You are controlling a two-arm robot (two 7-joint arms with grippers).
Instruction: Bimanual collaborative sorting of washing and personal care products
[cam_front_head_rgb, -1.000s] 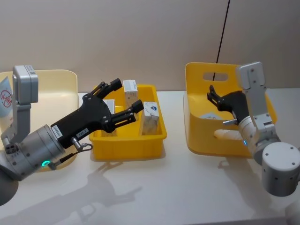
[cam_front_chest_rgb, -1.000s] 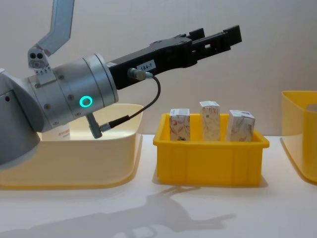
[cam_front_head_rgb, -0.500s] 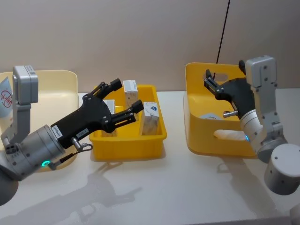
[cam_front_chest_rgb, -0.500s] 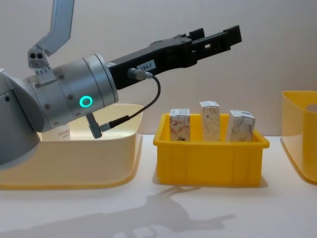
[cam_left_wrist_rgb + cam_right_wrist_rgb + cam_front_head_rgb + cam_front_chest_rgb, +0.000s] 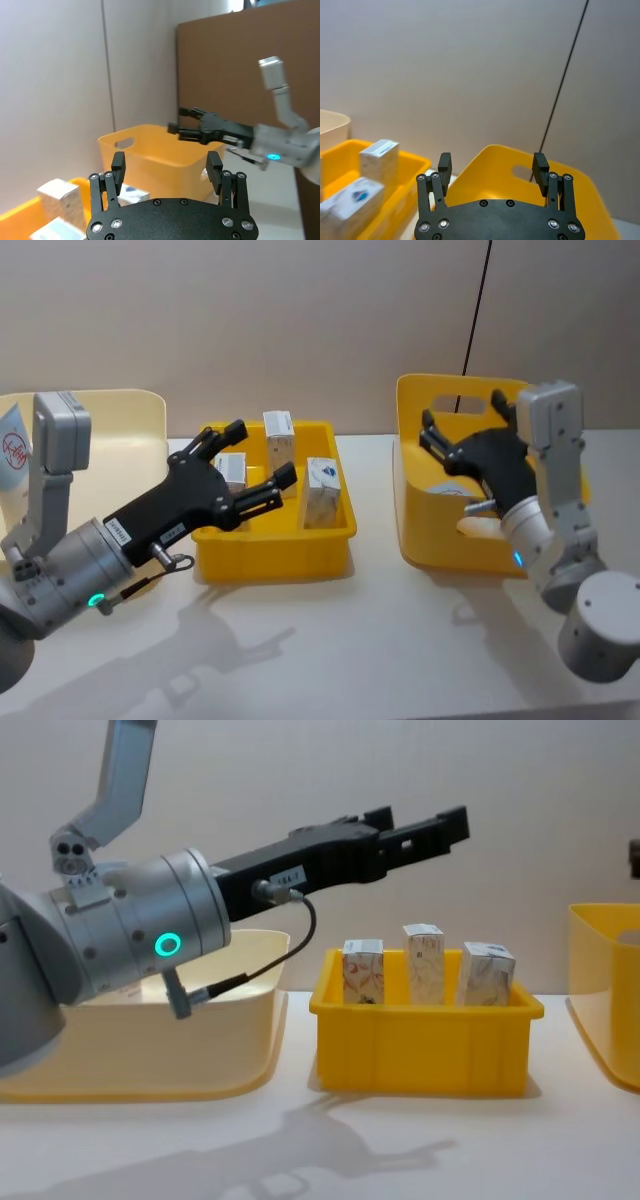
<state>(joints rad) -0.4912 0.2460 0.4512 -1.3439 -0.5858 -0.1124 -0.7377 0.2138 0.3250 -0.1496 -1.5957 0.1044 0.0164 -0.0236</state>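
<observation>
Step in hand, as judged: approach to a pick. The left gripper (image 5: 260, 451) hovered over the shallow yellow tray (image 5: 275, 542), jaws wide and empty, raised above the carton tops in the chest view. The right gripper (image 5: 460, 412) hung at the mouth of the deep yellow bin (image 5: 430, 532), jaws likewise wide, holding nothing.

Containers:
- The tray held three upright marbled white cartons: the rear carton (image 5: 278, 435), the right carton (image 5: 322, 490) and the left carton (image 5: 232, 468), the last partly masked by the left jaws. They stood near one another but apart.
- The deep bin held a pale item (image 5: 488, 527) on its floor, too obscured to identify.
- The cream bin (image 5: 120, 410) at the far left held a pale-blue tube (image 5: 12, 445) bearing a red circled mark.

The table (image 5: 400, 640) carried all three containers.

Next move, as judged: lower the left jaws squarely over one carton, clear of its neighbours, then close. A skewed descent could topple an adjacent carton.
</observation>
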